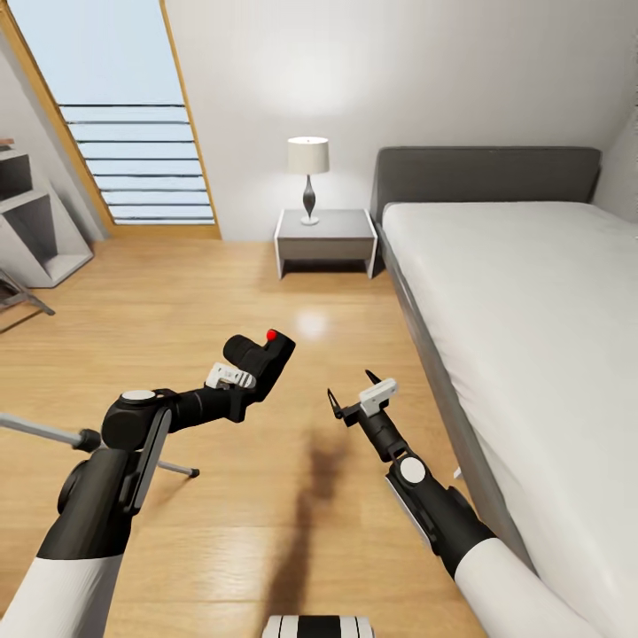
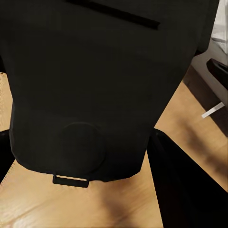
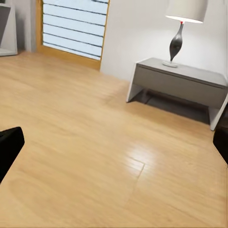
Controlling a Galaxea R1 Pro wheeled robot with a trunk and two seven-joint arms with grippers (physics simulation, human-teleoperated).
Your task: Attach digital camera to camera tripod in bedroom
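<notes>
A home bedroom under a sloped ceiling: a grey-framed bed (image 1: 523, 292) with white mattress, a nightstand (image 1: 324, 237) just beside its headboard carrying a lamp (image 1: 308, 177), light wood floor (image 1: 221, 310), tall wood-framed window (image 1: 133, 133) beyond the nightstand.

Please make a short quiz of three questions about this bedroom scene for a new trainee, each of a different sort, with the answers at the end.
1. True or false: the right gripper is shut on the digital camera.
2. Multiple choice: what stands on the nightstand beside the bed? A) a vase B) a lamp C) a clock
3. Short answer: where in the head view does a leg of the camera tripod show?

Key:
1. False. The left gripper holds the camera; the right one is open and holds nothing.
2. B, the lamp.
3. At the left edge, low, behind the left arm.
</notes>
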